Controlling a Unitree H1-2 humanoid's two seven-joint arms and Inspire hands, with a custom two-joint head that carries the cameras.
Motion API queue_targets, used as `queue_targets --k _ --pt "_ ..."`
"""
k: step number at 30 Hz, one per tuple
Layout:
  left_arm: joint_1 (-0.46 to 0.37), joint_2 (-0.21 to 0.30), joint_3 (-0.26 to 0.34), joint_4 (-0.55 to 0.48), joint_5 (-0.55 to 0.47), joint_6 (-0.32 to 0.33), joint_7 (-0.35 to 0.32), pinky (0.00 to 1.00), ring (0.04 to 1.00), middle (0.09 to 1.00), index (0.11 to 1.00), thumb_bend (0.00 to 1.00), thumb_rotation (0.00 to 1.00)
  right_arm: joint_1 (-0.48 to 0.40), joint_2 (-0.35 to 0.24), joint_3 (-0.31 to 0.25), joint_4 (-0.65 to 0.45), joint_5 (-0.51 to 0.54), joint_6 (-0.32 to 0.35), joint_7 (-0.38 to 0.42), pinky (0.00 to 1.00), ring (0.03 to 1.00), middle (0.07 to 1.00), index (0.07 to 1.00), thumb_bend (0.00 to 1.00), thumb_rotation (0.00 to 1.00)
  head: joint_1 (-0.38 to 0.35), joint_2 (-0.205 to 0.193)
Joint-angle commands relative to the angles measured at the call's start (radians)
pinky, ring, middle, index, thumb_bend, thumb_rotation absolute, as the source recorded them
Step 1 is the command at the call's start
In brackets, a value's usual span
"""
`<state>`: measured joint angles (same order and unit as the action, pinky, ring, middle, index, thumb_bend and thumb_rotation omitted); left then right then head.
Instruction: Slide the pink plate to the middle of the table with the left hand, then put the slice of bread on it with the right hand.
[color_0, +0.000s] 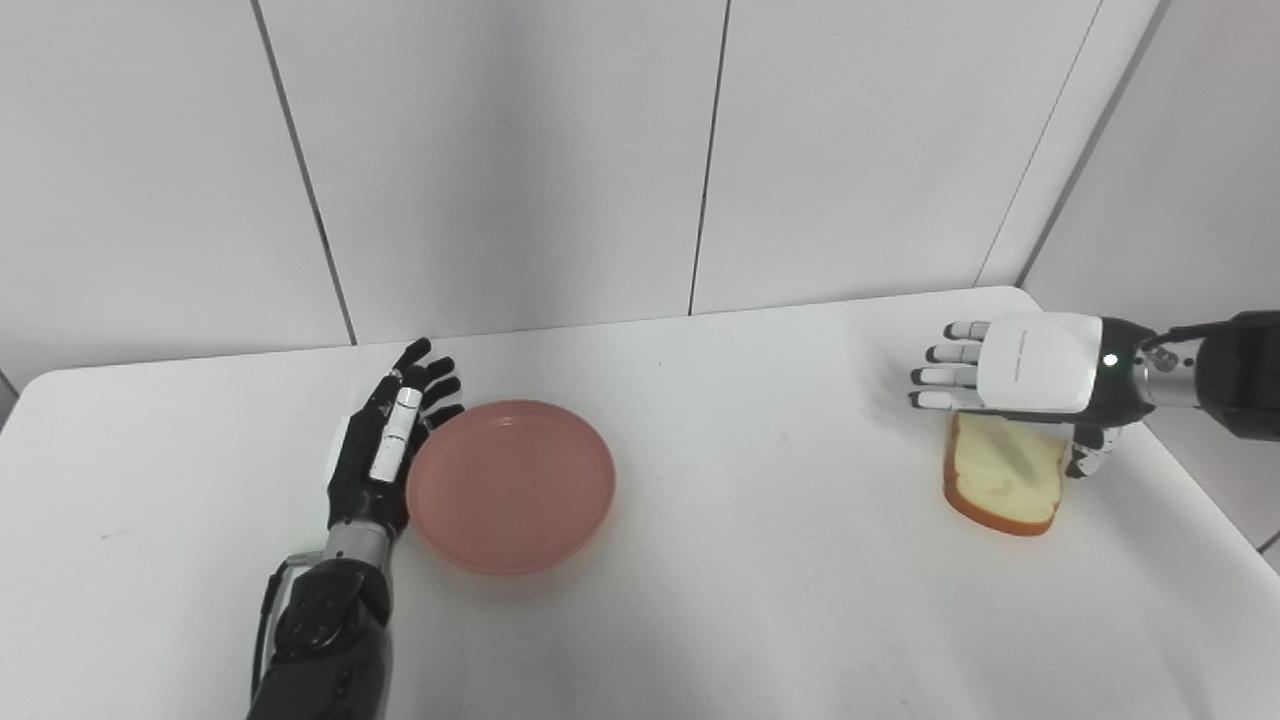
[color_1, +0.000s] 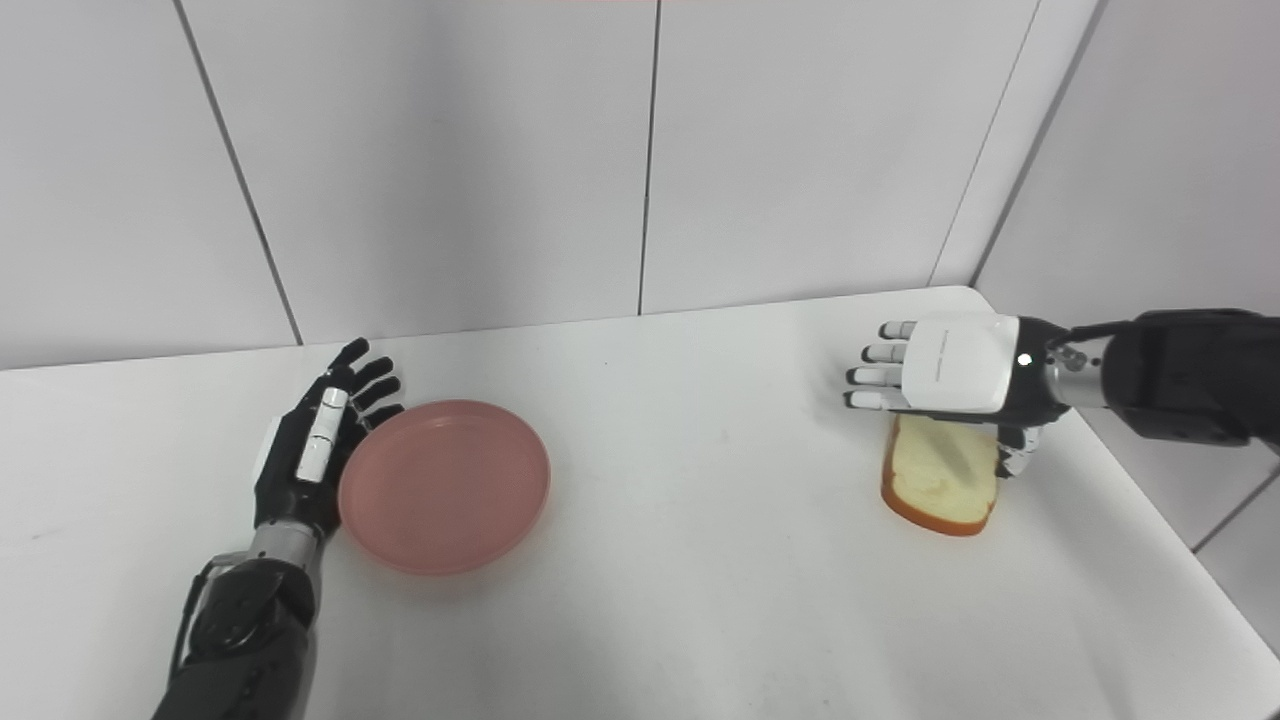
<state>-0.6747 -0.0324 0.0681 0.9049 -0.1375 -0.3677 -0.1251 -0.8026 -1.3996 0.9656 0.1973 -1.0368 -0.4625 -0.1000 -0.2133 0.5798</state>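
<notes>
A: Where is the pink plate (color_0: 511, 485)?

B: Flat on the white bench (color_0: 760, 560), left of the middle. The left robot hand (color_0: 385, 450) stands edge-on against the plate's left rim, fingers stretched out straight and apart, gripping nothing.

A: And the slice of bread (color_0: 1003, 473)?

B: Far over on the right side of the bench, near the edge, well apart from the plate. It lies with its brown crust toward the camera.

A: Does the right robot hand (color_0: 1010, 377) have it?

B: No. That hand hovers just above the far end of the slice, back upward, fingers extended leftward and spread, thumb hanging down beside the bread. It holds nothing.
</notes>
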Motion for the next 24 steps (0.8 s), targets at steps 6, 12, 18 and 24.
queue_targets --k 6,12,18,24 --pt "0.031 -0.010 -0.004 0.010 0.007 0.023 0.009 0.69 0.790 0.808 0.831 0.79 0.74 -0.121 -0.082 0.130 0.072 -0.020 -0.007 -0.205 0.87 0.902 1.000 1.000 1.00 0.35 0.004 0.001" --pt "0.033 -0.010 -0.001 0.010 0.005 0.024 0.012 0.68 0.785 0.807 0.831 0.80 0.74 -0.159 -0.085 0.235 0.149 -0.066 -0.007 -0.307 0.84 0.911 0.994 1.000 1.00 0.34 0.006 0.005" --pt "0.039 -0.009 -0.006 0.002 0.010 0.027 0.013 0.69 0.792 0.814 0.836 0.80 0.75 -0.178 -0.098 0.272 0.141 -0.018 -0.007 -0.224 0.84 0.912 1.000 1.000 1.00 0.34 0.006 0.006" --pt "0.039 -0.012 -0.005 0.001 0.007 0.027 0.012 0.69 0.791 0.819 0.838 0.79 0.74 -0.195 -0.077 0.313 0.188 -0.029 -0.007 -0.274 0.83 0.901 0.996 1.000 1.00 0.35 0.014 0.007"
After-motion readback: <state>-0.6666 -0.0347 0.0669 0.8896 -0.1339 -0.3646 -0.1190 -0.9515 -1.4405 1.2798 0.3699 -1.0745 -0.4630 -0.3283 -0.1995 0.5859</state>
